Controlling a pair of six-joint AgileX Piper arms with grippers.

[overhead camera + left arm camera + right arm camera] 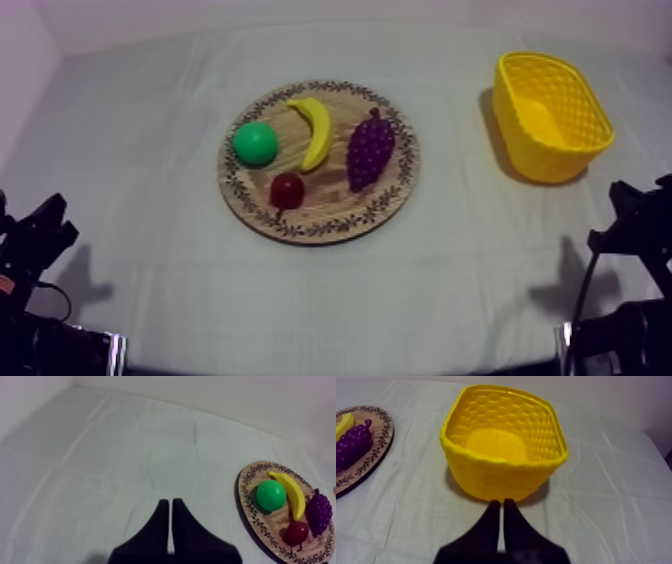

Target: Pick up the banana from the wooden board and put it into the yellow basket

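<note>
A yellow banana (pixel 314 130) lies on the round wooden board (pixel 318 223) at the table's centre, between a green round fruit (pixel 255 143) and a bunch of purple grapes (pixel 369 149). The yellow basket (pixel 548 115) stands empty at the far right. My left gripper (pixel 40 232) rests low at the left edge, shut, well short of the board (pixel 248 510) and banana (pixel 291 492). My right gripper (pixel 628 215) hovers above the table at the right; its fingers (pixel 503 507) lie together just in front of the basket (pixel 503 443).
A small red fruit (pixel 287 189) sits on the board's near side. The grapes (pixel 353 443) and board rim (pixel 377 446) lie beside the basket. Bare grey-white cloth surrounds the board on all sides.
</note>
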